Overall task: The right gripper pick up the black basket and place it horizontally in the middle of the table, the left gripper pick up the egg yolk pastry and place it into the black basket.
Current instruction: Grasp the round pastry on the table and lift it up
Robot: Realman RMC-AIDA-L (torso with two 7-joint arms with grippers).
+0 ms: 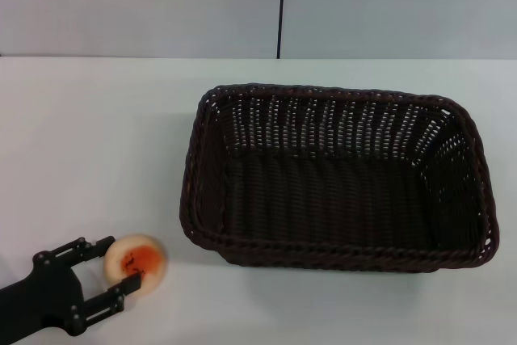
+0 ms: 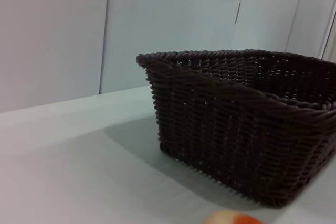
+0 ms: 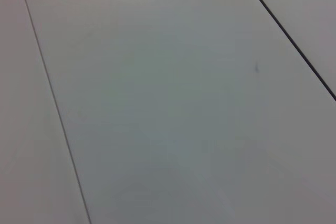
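Observation:
The black basket (image 1: 335, 175) stands lengthwise across the white table (image 1: 89, 143), right of centre, and is empty. It also shows in the left wrist view (image 2: 247, 129). The egg yolk pastry (image 1: 144, 261) lies on the table near the front left, apart from the basket. Its top edge shows in the left wrist view (image 2: 231, 219). My left gripper (image 1: 123, 262) is open, with one finger on each side of the pastry's left part, close to it or touching. My right gripper is out of view.
A pale wall with a dark vertical seam (image 1: 281, 6) runs behind the table. The right wrist view shows only pale panels with a dark seam (image 3: 286, 32).

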